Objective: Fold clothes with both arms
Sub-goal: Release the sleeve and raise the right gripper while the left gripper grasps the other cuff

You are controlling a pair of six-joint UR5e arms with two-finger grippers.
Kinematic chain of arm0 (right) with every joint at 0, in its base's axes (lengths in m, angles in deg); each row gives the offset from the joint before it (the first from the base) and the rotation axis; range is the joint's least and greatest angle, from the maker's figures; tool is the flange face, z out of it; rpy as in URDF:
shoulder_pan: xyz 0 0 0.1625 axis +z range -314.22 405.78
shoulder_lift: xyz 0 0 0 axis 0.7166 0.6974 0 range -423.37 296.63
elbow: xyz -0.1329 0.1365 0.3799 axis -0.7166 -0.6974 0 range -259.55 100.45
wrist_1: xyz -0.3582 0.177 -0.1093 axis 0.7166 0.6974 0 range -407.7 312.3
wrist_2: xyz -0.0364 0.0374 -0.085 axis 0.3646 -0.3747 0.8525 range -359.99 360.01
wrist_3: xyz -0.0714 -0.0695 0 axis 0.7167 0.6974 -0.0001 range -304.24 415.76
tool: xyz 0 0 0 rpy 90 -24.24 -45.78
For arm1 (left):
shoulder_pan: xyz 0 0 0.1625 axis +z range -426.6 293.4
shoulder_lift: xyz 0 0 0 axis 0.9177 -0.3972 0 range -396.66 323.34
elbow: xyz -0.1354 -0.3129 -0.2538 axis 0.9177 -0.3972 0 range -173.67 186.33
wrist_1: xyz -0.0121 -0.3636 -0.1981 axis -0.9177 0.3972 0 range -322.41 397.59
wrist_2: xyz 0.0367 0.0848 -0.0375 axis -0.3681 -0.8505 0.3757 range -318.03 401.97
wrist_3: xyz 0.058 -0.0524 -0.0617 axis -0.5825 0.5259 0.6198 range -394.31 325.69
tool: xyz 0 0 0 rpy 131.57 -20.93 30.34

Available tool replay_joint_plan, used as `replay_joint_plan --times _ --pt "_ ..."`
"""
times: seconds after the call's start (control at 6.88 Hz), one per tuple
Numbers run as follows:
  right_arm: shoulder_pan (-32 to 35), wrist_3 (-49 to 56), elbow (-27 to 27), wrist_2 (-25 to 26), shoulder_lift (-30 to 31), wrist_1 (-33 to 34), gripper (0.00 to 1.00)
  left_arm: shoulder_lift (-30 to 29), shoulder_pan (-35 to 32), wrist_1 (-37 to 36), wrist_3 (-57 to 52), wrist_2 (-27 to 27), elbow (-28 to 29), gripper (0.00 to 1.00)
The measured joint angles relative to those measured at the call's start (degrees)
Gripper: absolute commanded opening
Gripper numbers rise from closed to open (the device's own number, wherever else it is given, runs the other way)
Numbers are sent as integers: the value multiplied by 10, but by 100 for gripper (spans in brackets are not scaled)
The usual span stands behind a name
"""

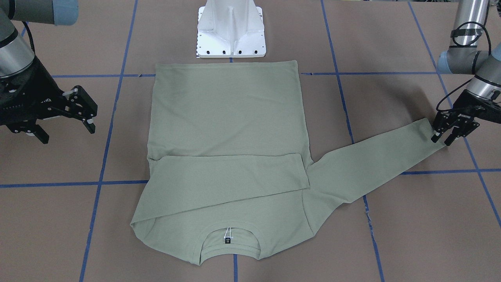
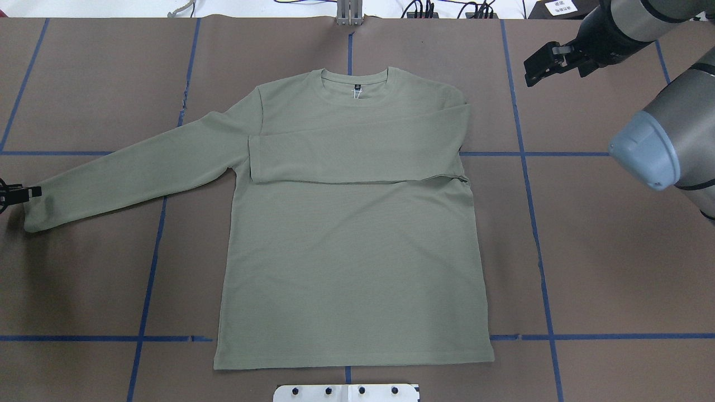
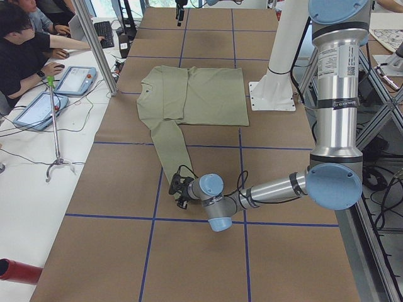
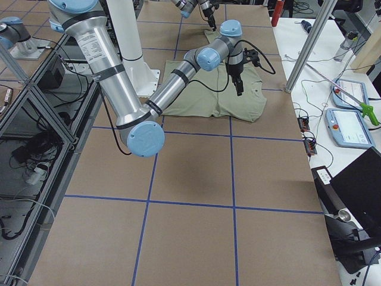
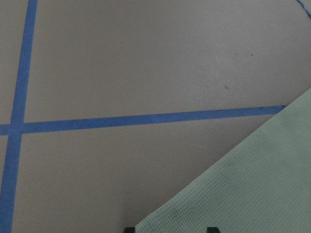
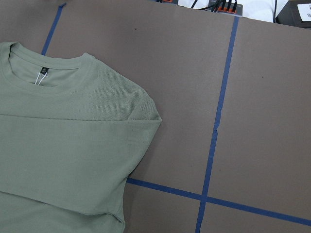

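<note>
shirt flat on brown paper table gridded with blue tape.

Brown paper-covered table, blue tape grid, sage-green shirt lying flat, white pedestal base

Left gripper reaches low with fingers apart; right gripper hangs raised, fingers spread wide.
</note>
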Motion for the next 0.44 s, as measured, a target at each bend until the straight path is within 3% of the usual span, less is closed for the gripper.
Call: replay_joint_plan --times 0.44 --pt "0 -1 0 1 1 0 100 2 -1 0 -30 4 7 57"
